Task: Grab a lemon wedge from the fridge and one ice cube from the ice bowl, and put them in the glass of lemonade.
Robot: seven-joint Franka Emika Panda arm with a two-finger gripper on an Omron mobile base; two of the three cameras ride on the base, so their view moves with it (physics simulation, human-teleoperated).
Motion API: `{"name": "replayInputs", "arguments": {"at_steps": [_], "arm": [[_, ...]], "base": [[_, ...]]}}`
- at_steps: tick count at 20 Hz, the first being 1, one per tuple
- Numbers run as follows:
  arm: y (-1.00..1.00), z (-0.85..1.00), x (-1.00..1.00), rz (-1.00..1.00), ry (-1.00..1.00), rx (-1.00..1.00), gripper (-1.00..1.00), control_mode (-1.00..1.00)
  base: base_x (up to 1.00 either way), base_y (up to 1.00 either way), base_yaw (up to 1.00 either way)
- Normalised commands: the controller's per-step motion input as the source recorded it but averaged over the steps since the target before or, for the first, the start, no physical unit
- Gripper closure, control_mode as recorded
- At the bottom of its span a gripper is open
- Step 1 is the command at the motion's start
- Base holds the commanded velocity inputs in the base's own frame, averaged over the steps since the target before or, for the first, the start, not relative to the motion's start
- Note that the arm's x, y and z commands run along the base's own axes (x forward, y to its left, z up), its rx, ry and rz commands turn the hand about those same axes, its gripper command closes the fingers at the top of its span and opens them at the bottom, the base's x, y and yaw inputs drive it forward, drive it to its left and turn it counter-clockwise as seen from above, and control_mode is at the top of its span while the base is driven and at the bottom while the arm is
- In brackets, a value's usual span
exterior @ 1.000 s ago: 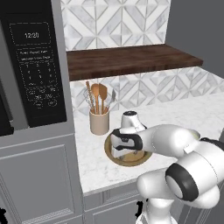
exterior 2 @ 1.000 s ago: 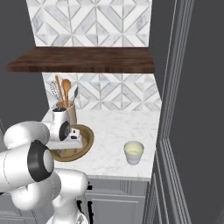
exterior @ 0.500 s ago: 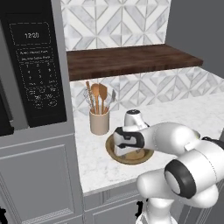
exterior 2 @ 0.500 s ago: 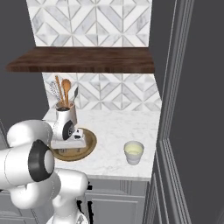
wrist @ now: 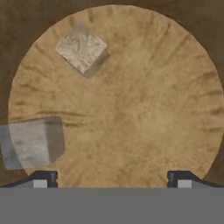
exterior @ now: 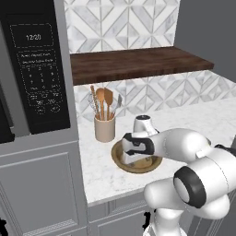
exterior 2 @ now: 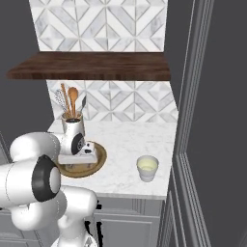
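Arm, one: bent low over the marble counter (exterior 2: 130, 144), hand pointed straight down into the wooden ice bowl (exterior: 120, 162). Gripper (wrist: 113, 179), one: fingers spread wide apart, nothing held between them, poised just above the bowl floor. Glass of lemonade (exterior 2: 147, 168), one: placed on the counter, right of the bowl, apart from it. Ice cubes, two: one (wrist: 82, 48) lying at the bowl's far side, one (wrist: 33, 142) beside the left fingertip.
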Motion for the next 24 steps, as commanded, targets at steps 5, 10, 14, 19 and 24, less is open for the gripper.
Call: {"name": "replayInputs", "arguments": {"at_steps": [5, 10, 14, 19, 24], "arm": [[0.5, 0.05, 0.0, 0.0, 0.0, 0.0, -1.0, -1.0], [0.19, 0.0, 0.08, 0.0, 0.0, 0.0, -1.0, -1.0], [0.0, -0.11, 0.18, 0.0, 0.0, 0.0, -1.0, -1.0], [-0.01, 0.0, 0.18, -0.02, 0.0, 0.0, -1.0, -1.0], [-0.04, 0.01, 0.15, 0.0, -0.02, 0.02, -1.0, -1.0]], "base": [[0.0, 0.0, 0.0], [0.0, 0.0, 0.0], [0.0, 0.0, 0.0], [0.0, 0.0, 0.0], [0.0, 0.0, 0.0]]}}
